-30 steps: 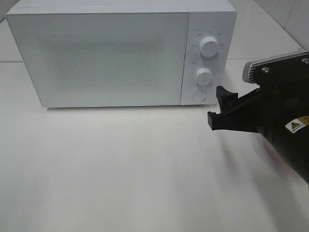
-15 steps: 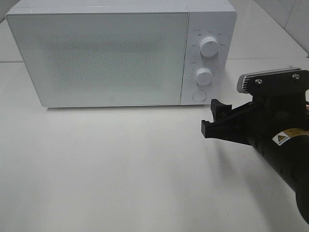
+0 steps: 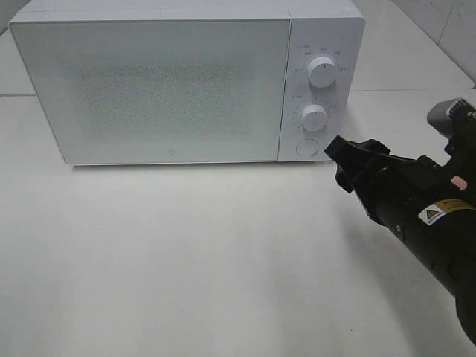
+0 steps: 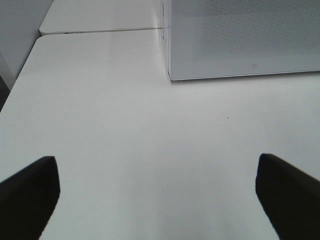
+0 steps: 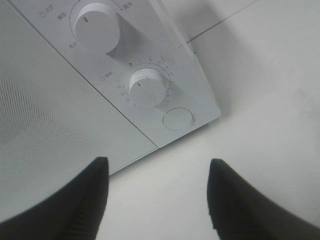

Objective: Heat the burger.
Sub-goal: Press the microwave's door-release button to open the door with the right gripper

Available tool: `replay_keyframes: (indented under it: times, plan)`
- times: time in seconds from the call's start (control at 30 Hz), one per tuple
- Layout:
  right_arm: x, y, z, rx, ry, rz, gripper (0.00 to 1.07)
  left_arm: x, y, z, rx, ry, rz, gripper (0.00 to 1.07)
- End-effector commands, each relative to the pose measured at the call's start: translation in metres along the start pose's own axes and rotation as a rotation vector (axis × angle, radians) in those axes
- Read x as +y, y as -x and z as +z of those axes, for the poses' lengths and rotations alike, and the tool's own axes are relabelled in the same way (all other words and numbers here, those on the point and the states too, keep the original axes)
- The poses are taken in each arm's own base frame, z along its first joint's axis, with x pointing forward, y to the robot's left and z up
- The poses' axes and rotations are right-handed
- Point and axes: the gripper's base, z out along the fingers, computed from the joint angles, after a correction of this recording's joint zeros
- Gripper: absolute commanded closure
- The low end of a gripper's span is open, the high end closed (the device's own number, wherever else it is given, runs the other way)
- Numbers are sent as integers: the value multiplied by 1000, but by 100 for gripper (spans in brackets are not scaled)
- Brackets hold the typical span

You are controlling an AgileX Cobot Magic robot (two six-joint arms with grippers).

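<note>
1. Flat white tabletop point(image 3: 186, 260): is carrying everything listed below.
2. Boxy white microwave oven point(image 3: 149, 89): is standing at the back of the tabletop, its frosted speckled door sitting shut and taking up most of the front.
3. Burger: is showing in no view, so its place cannot be told.
4. Black right arm point(image 3: 424, 223): is reaching in from the right edge of the high view, carrying a yellow warning label.
5. Right gripper point(image 5: 157, 200): is pointing at the lower corner of the oven's control strip, near it but apart; its two dark fingers point(image 5: 65, 200) are standing apart with nothing between them.
6. Left gripper point(image 4: 157, 195): is hovering over bare tabletop in front of the oven's door side, fingers spread wide, holding nothing.
7. Upper round white dial point(image 3: 323, 72): is sitting above the lower round white dial point(image 3: 314, 117).
8. Round white push-button point(image 3: 306, 147): is sitting just below the lower dial.
</note>
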Motion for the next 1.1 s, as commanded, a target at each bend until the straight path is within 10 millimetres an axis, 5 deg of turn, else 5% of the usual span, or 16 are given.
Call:
replay_keyframes:
  times: [0.03,0.23,0.53,1.1]
  plan:
    - [2,-1,0,14,20,156,58,-1,-1,-2,-23,-9,0,7]
    - [5,-2,0,36,47,505,84,-1,-1,-2,-23,-9,0,7]
    - [3,-10,0,108,-17,810,105,-1,-1,-2,-23,-9,0,7]
    - [2,-19,9,119,-60,810,107,-1,-1,-2,-23,-9,0,7]
